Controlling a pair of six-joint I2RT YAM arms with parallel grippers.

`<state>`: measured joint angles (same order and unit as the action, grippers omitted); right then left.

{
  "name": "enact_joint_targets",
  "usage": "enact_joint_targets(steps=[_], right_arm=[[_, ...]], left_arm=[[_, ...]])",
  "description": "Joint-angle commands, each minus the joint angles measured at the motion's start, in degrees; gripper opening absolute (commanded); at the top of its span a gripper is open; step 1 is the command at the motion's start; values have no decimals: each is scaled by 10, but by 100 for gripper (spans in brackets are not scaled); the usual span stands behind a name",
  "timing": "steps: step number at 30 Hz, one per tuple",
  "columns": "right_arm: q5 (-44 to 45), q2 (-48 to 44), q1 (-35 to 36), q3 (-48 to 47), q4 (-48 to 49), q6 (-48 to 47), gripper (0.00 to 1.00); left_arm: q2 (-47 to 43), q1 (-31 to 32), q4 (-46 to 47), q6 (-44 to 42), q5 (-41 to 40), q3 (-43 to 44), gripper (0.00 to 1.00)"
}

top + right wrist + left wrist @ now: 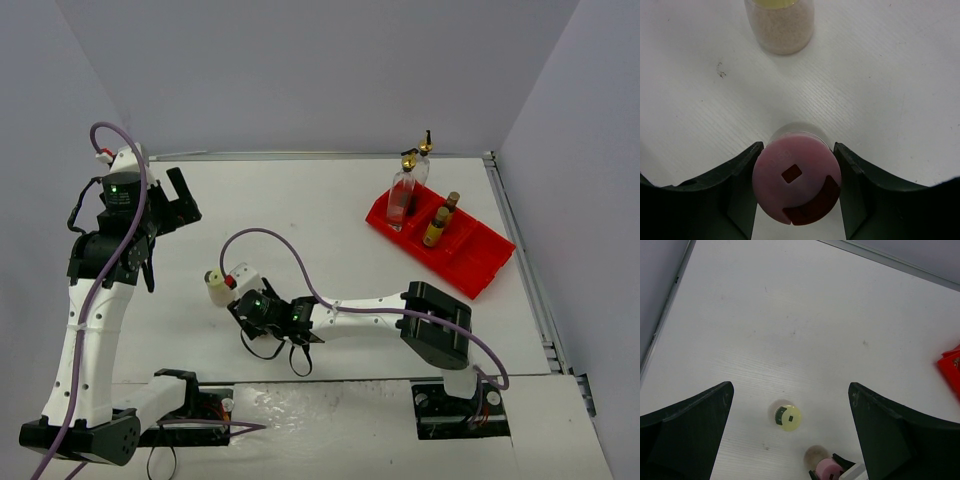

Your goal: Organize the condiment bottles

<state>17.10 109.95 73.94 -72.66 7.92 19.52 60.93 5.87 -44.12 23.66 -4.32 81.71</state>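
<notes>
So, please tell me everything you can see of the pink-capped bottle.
The pink-capped bottle is small and stands upright on the white table. Its round pink cap has a small square hole and a darker crescent opening. The right pincer flanks it closely on both sides; contact is unclear. The cream-capped bottle stands apart.

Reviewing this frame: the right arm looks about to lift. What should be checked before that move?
1. Right gripper closed on both sides of the pink bottle: ok.
2. Pink bottle upright on the table: ok.
3. Grip firm enough to carry it: cannot tell.
4. Cream bottle apart from the fingers: ok, it stands just beyond them.
5. Left gripper open, empty and raised out of the way: ok.
6. Free compartment in the red tray: ok, its right end is bare.
</notes>
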Motion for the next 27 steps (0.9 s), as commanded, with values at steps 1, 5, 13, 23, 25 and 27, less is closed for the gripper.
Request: enact_joint_targets(steps=[1,5,13,23,25,27], right_arm=[[34,-28,3,-20,14,6,4],[62,-59,3,-27,-7,7,0],[142,-134,-4,-29,-58,9,0],[183,-357,-262,114,-120,91,0],[164,-413,-347,148,-129,97,0],[160,-438,-406,159,-140,97,0]], left_arm=[[-12,-5,27,-7,-3,10,97],[-12,-5,27,-5,-2,10,97],[-14,-5,29,-4,-2,5,97],[-18,-6,32,-3,1,1,97],[-18,-6,35,-2,2,1,97],[-17,-6,37,1,5,1,97]])
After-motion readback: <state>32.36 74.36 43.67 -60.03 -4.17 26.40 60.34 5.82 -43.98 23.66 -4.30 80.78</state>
